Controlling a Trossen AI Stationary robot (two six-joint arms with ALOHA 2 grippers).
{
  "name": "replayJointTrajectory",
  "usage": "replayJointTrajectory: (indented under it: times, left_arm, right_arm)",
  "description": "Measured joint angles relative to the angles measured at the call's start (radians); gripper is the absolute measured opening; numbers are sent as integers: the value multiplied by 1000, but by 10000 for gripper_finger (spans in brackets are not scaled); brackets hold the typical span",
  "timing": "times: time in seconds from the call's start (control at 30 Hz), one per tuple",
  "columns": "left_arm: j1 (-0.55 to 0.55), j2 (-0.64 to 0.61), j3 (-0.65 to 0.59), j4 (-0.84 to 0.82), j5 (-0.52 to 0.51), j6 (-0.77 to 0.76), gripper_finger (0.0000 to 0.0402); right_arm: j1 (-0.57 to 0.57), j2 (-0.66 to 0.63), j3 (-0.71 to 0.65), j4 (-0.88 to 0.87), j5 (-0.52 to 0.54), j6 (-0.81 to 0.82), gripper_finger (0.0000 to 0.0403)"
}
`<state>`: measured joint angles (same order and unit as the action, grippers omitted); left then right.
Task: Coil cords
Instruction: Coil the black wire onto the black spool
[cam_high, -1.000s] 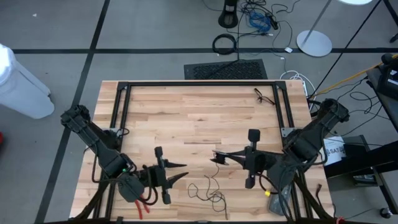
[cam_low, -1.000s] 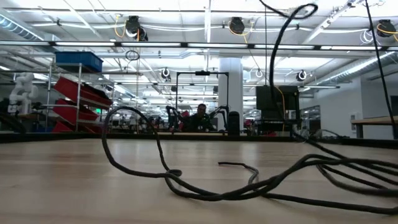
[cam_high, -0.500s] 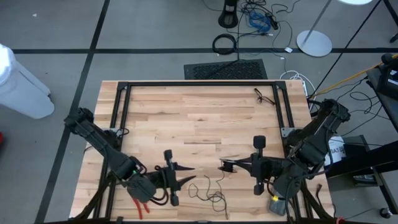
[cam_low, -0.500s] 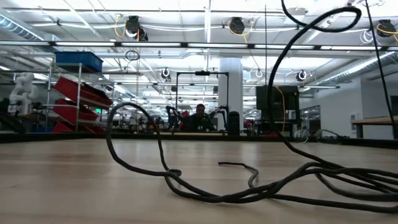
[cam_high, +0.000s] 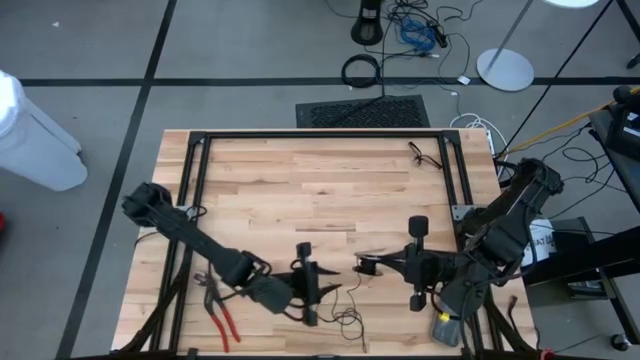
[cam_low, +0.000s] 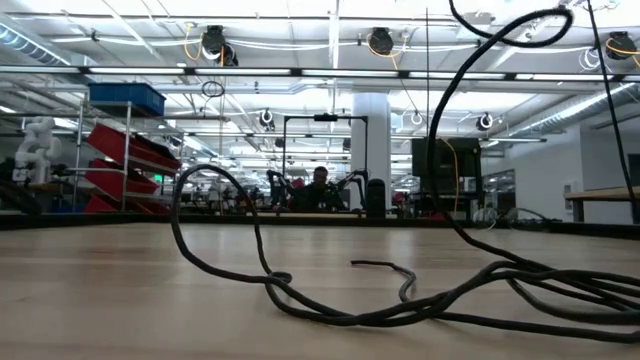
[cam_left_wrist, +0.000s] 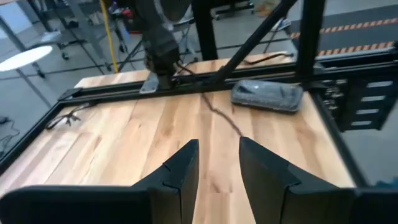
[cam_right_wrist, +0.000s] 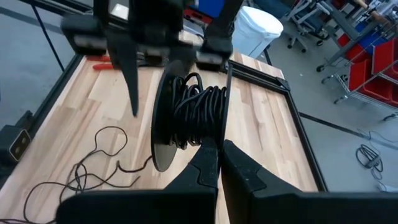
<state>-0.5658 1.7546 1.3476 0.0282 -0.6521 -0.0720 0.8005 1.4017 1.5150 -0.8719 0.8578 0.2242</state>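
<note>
Near the counter's (cam_high: 300, 190) front edge, the right claw (cam_high: 362, 266) pinches the half-wound spool of cord (cam_right_wrist: 186, 115), while the left claw (cam_high: 335, 292), spread and empty, hovers over the loose cord (cam_high: 335, 312) strands. One careless pull could snag those loops, tangle them, or unwind the spool.

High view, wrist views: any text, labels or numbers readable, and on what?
White label beside the right arm's base: print too small and partly hidden to read.
Small tag on the table frame's corner: too blurred to read.
Coiled cords in the right end effector: no print.
Low and left wrist views: no text.
</note>
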Motion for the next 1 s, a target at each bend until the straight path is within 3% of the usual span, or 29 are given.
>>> replayJointTrajectory:
  times: [0.13,0.47,0.63,1.0]
  left_arm:
    - [25,21,0,11,5,-1,134]
    - [28,74,0,58,20,-1,231]
    - [11,69,0,-27,19,-1,240]
    - [-4,66,-1,16,94,-88,240]
  right_arm:
    - [0,-17,0,-1,0,2,0]
    - [0,-24,0,-25,5,24,0]
    - [0,-24,0,-26,7,34,0]
    - [-17,-24,0,-17,6,19,0]
